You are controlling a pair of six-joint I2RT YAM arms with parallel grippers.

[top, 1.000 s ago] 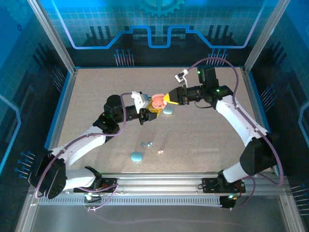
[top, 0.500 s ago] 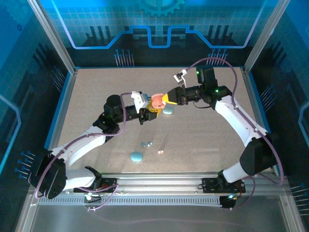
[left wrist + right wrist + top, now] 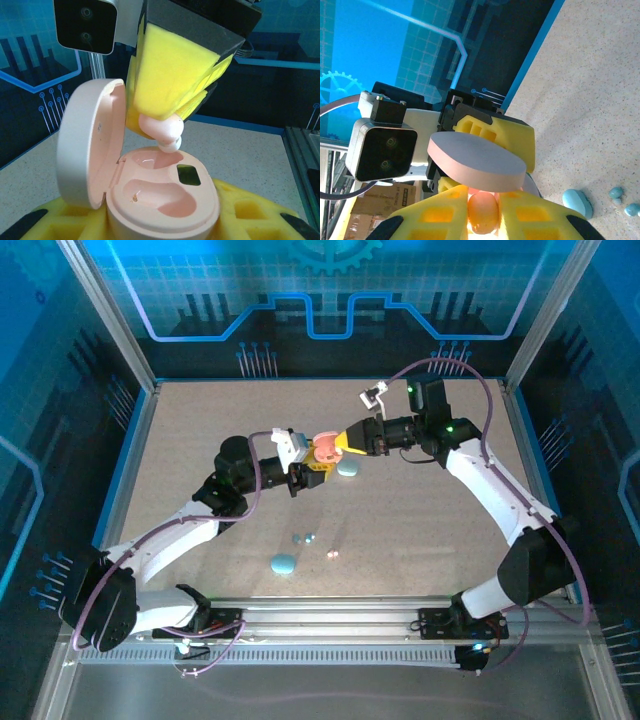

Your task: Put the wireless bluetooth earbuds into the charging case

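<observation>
Right fingers (image 3: pixel 165 75) half hide the pink earbud (image 3: pixel 162 132); the case (image 3: pixel 160 222) is cropped below.

Lab-type robot cell. Speckled table (image 3: pixel 200 420) below the jaws of left gripper (image 3: pixel 316 469) and right gripper (image 3: pixel 340 446); aluminium frame posts (image 3: pixel 107 315) around, blue circuit-and-gear printed panels (image 3: pixel 420 290) beyond them; slotted base rail (image 3: pixel 330 630) in front.
</observation>
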